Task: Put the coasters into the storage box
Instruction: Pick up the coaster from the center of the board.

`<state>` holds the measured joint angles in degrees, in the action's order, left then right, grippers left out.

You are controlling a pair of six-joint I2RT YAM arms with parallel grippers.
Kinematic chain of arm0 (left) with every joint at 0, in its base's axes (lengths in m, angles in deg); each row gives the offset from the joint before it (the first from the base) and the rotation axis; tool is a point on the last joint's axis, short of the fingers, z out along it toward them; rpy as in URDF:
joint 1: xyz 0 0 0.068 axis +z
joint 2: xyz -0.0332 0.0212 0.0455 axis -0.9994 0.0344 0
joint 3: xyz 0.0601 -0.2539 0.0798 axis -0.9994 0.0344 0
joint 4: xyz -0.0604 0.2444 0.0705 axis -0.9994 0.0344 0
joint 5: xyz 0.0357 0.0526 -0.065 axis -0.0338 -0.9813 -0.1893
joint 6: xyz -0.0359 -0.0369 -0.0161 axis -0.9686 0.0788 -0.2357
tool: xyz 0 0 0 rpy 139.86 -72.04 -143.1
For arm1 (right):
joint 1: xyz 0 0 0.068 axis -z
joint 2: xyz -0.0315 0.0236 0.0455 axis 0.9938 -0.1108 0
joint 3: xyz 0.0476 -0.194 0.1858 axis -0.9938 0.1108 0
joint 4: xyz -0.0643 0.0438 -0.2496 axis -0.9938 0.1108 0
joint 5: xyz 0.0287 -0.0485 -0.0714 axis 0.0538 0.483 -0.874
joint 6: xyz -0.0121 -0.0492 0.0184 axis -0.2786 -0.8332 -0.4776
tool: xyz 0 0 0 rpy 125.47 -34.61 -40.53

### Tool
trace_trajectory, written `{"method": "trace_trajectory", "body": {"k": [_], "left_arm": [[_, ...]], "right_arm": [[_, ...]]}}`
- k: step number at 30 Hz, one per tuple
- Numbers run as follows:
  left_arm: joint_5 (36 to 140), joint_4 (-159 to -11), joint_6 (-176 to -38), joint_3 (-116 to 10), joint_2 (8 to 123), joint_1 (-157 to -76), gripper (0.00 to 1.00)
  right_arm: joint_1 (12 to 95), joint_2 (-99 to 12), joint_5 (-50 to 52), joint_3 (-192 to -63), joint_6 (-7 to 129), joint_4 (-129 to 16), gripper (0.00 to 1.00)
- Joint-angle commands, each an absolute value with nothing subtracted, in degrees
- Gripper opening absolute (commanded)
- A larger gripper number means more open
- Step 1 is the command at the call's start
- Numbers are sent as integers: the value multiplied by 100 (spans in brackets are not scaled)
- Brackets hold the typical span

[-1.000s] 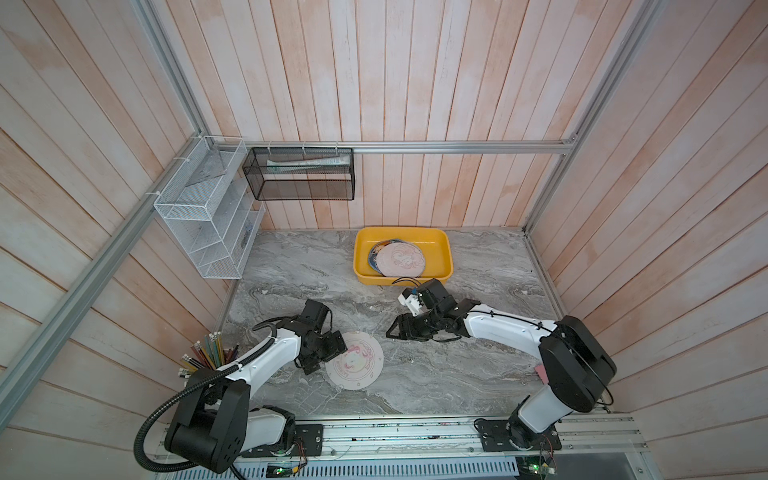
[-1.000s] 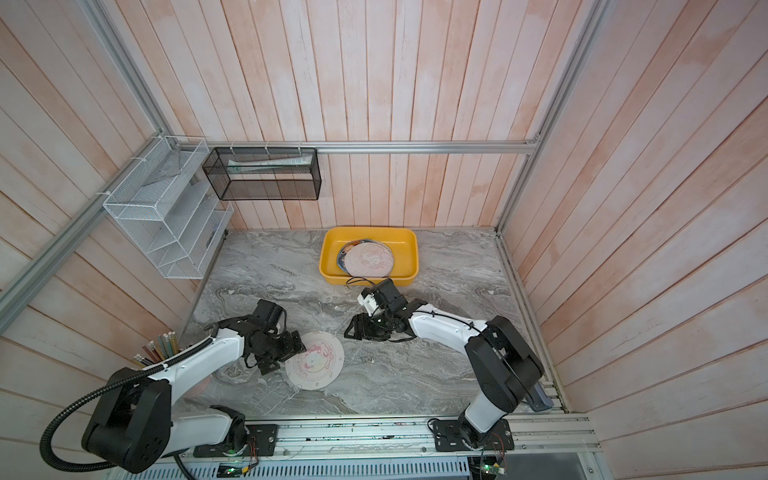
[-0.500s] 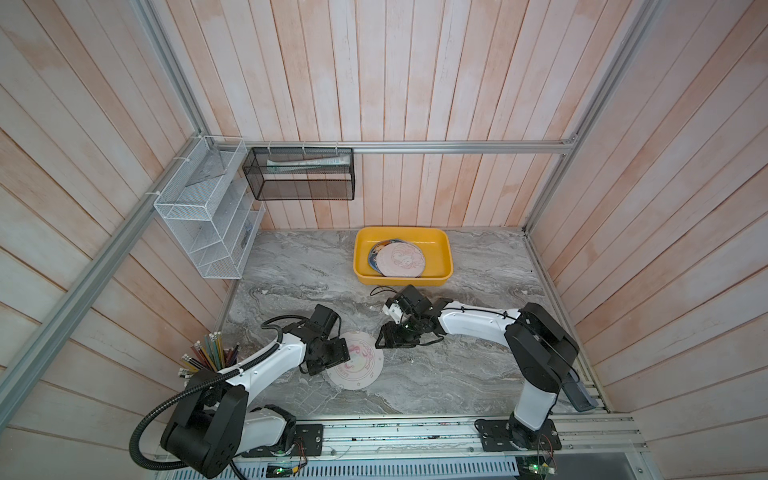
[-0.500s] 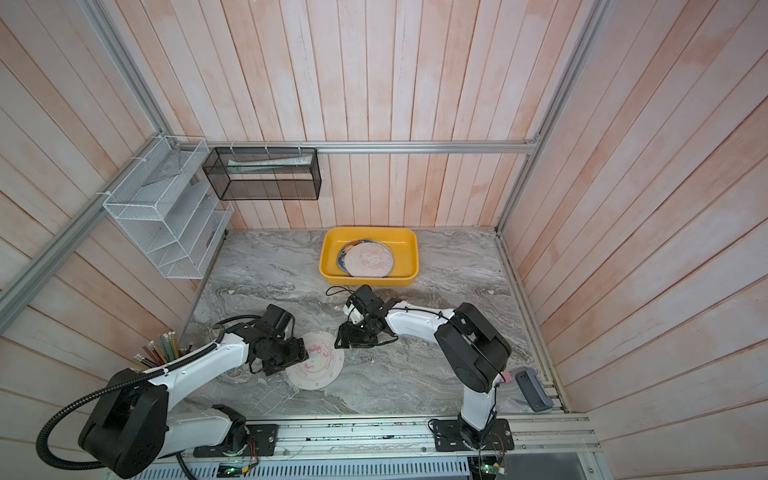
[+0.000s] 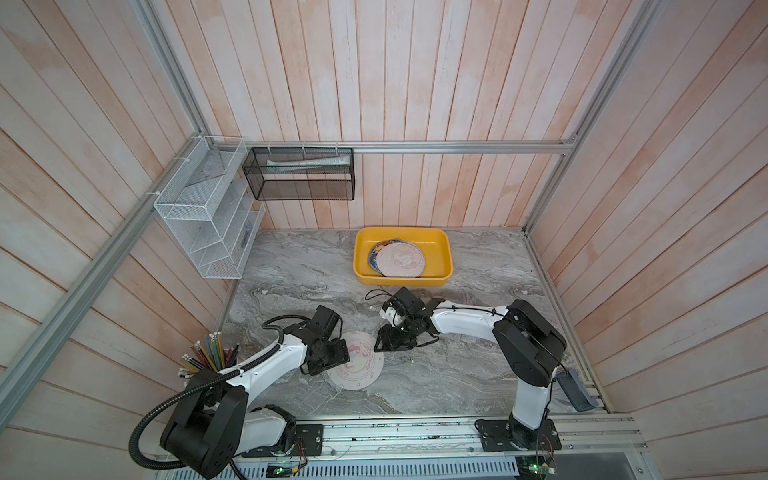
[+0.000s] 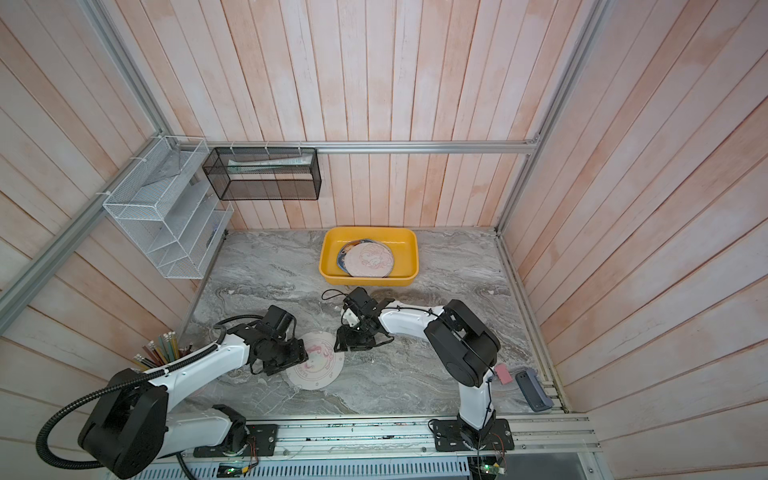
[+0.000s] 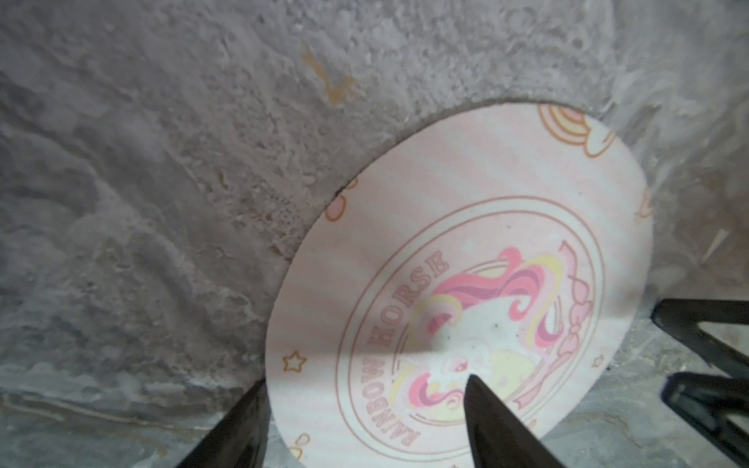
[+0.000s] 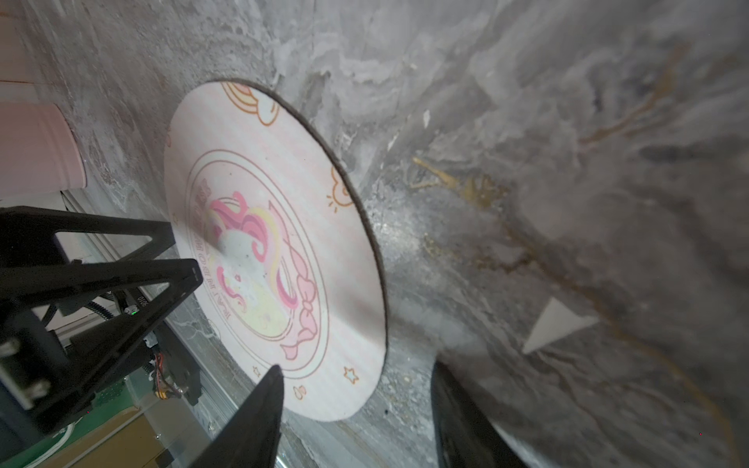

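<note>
The storage box point(image 5: 399, 279) is sitting at the back of the grey table point(image 5: 291, 266), holding a pile of coasters point(image 5: 401, 259). The top one is hiding most of the pile, so counting them is not possible. The left arm point(image 5: 270, 361) and the right arm point(image 5: 465, 322) are both reaching low toward the middle. One pink pony coaster point(image 5: 361, 365) is lying flat between them. The left gripper point(image 7: 364, 381) is standing spread over its edge. The right gripper point(image 8: 356, 364) is spread at the opposite edge, pinching nothing.

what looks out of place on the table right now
One unicorn coaster lies on the marble table, outside the yellow storage box that holds the other coasters. The small white triangle near it is just part of the marble pattern.
</note>
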<state>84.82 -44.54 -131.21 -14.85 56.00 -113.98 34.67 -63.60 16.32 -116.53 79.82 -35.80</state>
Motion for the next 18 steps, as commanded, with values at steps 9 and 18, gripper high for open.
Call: {"method": "trace_trajectory", "body": {"k": [9,18], "left_arm": [[8824,-4719,-13136,-1093,5869,-11489,74],[8858,-4737,-13144,-1075,5877,-11499,74]], "right_arm": [[3328,-6786,1670,-11985,7791,-3255,55],[3306,-6829,1736,-11999,7787,-3274,47]]}}
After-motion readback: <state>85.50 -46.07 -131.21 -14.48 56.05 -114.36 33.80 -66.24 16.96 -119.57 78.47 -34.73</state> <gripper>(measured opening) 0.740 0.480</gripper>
